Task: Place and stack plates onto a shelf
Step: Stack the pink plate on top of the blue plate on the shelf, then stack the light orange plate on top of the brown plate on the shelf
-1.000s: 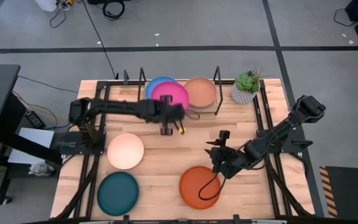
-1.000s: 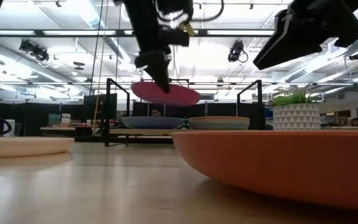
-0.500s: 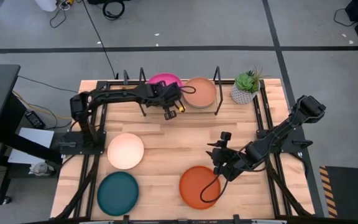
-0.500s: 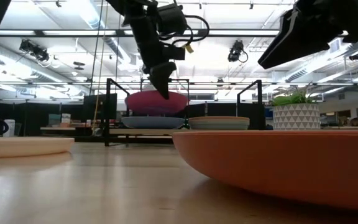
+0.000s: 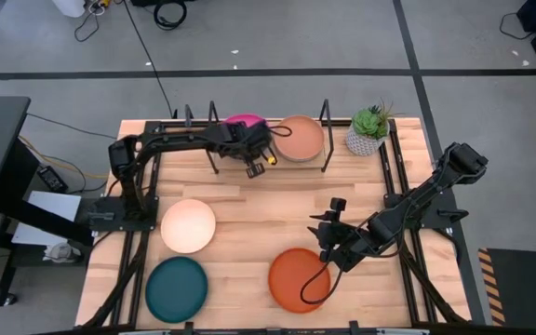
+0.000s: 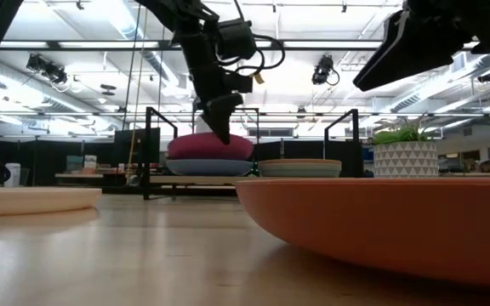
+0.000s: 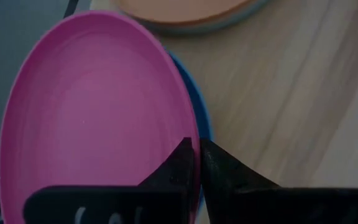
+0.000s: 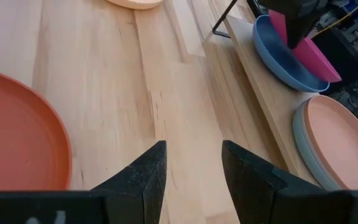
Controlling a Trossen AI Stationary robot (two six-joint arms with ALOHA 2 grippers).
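Note:
My left gripper [image 5: 255,154] is shut on the pink plate [image 5: 243,121], which sits in the blue plate [image 6: 209,167] at the left end of the shelf [image 8: 258,93]. In the right wrist view the pink plate [image 8: 307,55] leans, its held side higher. A tan plate [image 5: 299,138] tops a second stack on the shelf's right half. The orange plate [image 5: 299,279], the cream-peach plate [image 5: 188,225] and the teal plate [image 5: 176,287] lie flat on the tabletop. My right gripper [image 8: 194,163] is open and hovers well above the bare wood, beyond the orange plate's [image 8: 17,130] far right edge. My left gripper pinches the pink plate's rim [image 7: 189,127] on its near side, one finger [image 7: 178,169] inside the plate and the other outside. The fingers come from above, pointing down [image 6: 222,127]. The plate rests in the blue plate [image 7: 199,106], tilted, with the held side raised.
Black metal hoops [image 5: 324,121] stand at the shelf's ends. A potted plant [image 5: 368,130] stands at the far right corner, right of the shelf. Bare slatted wood [image 5: 268,205] lies between the shelf and the three plates on the tabletop.
My left gripper has carried the pink plate toward the far edge and down, from the air in front of the shelf into the blue plate. It stays shut on the rim.

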